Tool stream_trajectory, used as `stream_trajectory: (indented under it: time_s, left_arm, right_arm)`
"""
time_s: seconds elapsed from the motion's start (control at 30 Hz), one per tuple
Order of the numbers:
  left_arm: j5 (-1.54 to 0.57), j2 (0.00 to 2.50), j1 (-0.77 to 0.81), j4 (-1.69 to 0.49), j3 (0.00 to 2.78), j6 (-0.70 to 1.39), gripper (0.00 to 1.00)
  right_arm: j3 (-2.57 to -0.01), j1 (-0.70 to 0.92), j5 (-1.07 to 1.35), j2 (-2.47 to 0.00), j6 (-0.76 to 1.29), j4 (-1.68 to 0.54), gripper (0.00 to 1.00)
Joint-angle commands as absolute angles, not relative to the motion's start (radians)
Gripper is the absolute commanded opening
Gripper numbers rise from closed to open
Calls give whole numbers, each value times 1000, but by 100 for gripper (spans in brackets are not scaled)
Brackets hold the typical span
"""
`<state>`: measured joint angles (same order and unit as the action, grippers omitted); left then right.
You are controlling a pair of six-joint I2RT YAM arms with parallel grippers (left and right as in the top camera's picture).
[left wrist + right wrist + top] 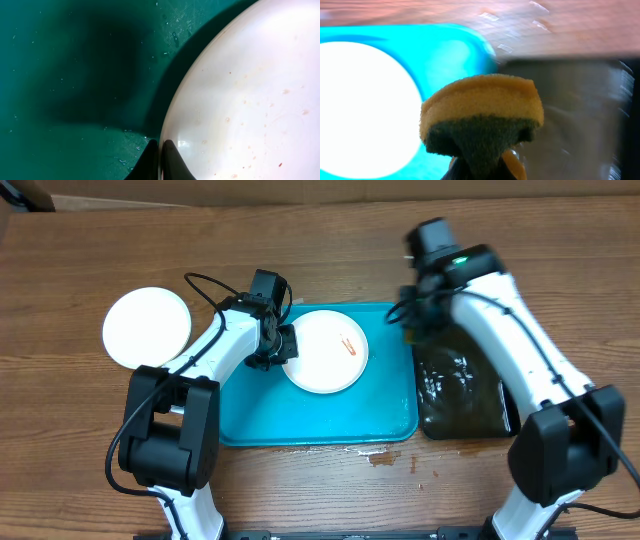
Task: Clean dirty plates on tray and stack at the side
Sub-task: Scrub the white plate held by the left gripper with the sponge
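Nearest thing first, in the left wrist view: the left jaws are pinched together on the rim of the white plate [240,90], one finger on each side of the edge. The plate spreads away from the jaws, up and to the right, with faint orange specks on its face. Right beside the jaws is the wet turquoise tray [75,75], dotted with droplets. A dark shadow runs along the plate's edge, so my guess is that side is tipped up off the tray floor. Can't swear to it though.

Handling-wise, it looks stiff, fairly light, and glossy-wet. I reckon it'll want to slip out of a rim pinch and chip if dropped. It's too wide to span, so the rim is the only place to hold it.

The right jaws are clamped on the dark scouring side of a yellow sponge [482,112], which looks soft and squashy. They hang over the black tray [460,395], with the plate ahead and to the left.

The orange-red smear [350,345] is on the far side of the plate from the left jaws. Furthest off, behind them on the desk [320,250], is a second plate [147,327].
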<state>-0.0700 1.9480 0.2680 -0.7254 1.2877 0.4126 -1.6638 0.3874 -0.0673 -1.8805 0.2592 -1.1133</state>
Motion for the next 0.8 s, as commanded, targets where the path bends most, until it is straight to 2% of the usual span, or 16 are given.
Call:
stream_trajectory:
  time_s: [0.0,0.23,0.4,0.63,0.77]
  left_arm:
    - [-72,1941,276,-730,1292,415,4]
    - [-71,1941,276,-733,1292,403,4]
    - [-72,1941,276,-734,1292,399,4]
    - [-72,1941,276,-733,1292,399,4]
    - [-72,1941,276,-734,1292,399,4]
  right_arm:
    - [-1676,497,-104,-1872,247,-1041,4]
    - [-1668,672,-360,-1975,247,-939,4]
    - [-1668,687,-364,-2094,262,-913,4]
    - [-1668,678,-360,-2137,262,-901,4]
    - [-1667,678,-358,-2138,262,-906,19]
